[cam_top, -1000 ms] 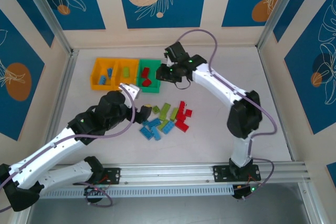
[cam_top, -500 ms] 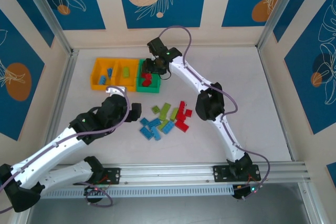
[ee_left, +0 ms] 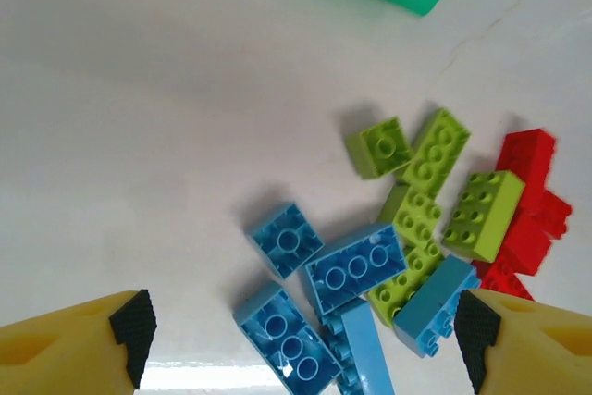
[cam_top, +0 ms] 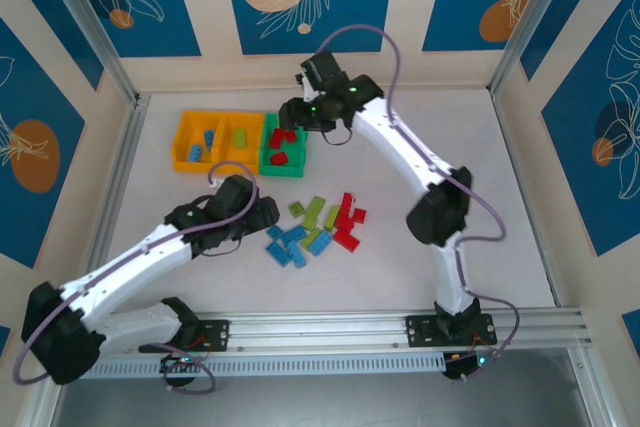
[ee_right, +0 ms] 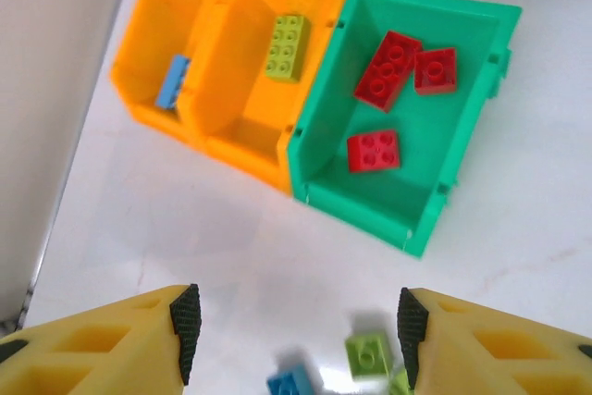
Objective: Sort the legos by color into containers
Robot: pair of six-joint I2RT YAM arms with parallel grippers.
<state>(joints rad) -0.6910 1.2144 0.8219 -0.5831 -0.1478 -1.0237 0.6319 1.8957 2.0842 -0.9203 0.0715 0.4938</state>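
Far left, two orange-yellow containers [ee_right: 242, 153] holding blue bricks [ee_right: 173, 80], perhaps two, and one lime brick [ee_right: 286, 46]. Left gripper [ee_left: 303, 338] spread wide, empty, over the loose legos [cam_top: 313, 210]. Green container [ee_right: 361, 215] with three red bricks [ee_right: 388, 69]; right gripper [ee_right: 296, 330] parted, empty, above its far edge.

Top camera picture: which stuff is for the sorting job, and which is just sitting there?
For the job:
blue legos, lime green legos and red legos, some loose, some in the bins; green bin; orange-yellow bins; left gripper and right gripper, both open.

Just there:
blue leaf wall panels; metal rail by the arm bases.
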